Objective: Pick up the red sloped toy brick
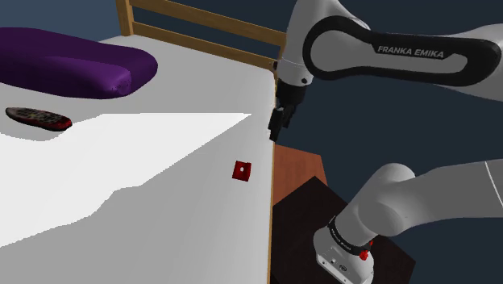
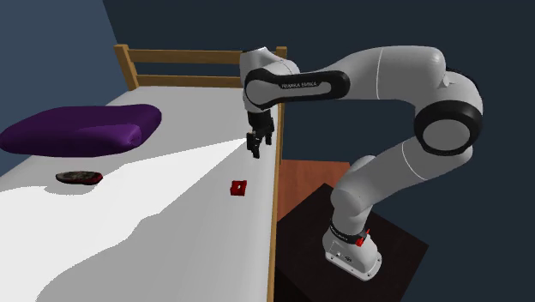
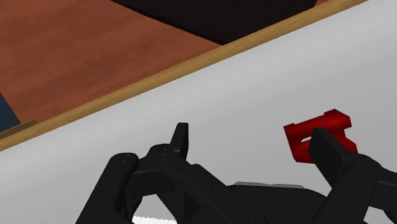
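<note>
The small red sloped brick (image 1: 242, 170) lies on the white bed (image 1: 161, 185), close to the bed's wooden side rail (image 1: 272, 218). My black gripper (image 1: 276, 131) hangs above the bed by that rail, beyond the brick and well clear of it. The second exterior view has the gripper (image 2: 255, 151) up and to the right of the brick (image 2: 238, 187). In the wrist view the gripper (image 3: 249, 133) is open with nothing between its fingers. The brick (image 3: 315, 130) lies off to one side, partly hidden behind one fingertip (image 3: 327, 149).
A purple pillow (image 1: 72, 68) lies at the head of the bed, with a dark remote control (image 1: 38, 119) beside it. A wooden headboard (image 1: 201, 28) stands at the far end. Past the side rail are a brown surface (image 1: 300, 169) and my dark stand (image 2: 386, 249).
</note>
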Controlling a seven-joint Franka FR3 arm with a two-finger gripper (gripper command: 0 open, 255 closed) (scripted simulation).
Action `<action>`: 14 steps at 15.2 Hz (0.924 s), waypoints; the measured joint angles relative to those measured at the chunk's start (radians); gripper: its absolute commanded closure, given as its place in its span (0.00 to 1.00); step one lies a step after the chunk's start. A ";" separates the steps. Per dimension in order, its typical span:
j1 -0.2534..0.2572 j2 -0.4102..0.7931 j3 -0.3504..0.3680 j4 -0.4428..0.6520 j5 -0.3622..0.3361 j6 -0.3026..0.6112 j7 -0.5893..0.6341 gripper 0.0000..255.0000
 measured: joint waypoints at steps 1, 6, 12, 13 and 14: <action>0.011 0.021 0.018 0.000 0.006 0.025 0.003 0.00; 0.057 0.132 0.104 0.009 0.021 0.152 0.018 0.00; 0.097 0.242 0.190 0.024 0.016 0.269 0.042 0.00; 0.098 0.254 0.196 0.021 0.015 0.284 0.047 0.00; 0.098 0.264 0.201 0.016 0.014 0.299 0.050 0.00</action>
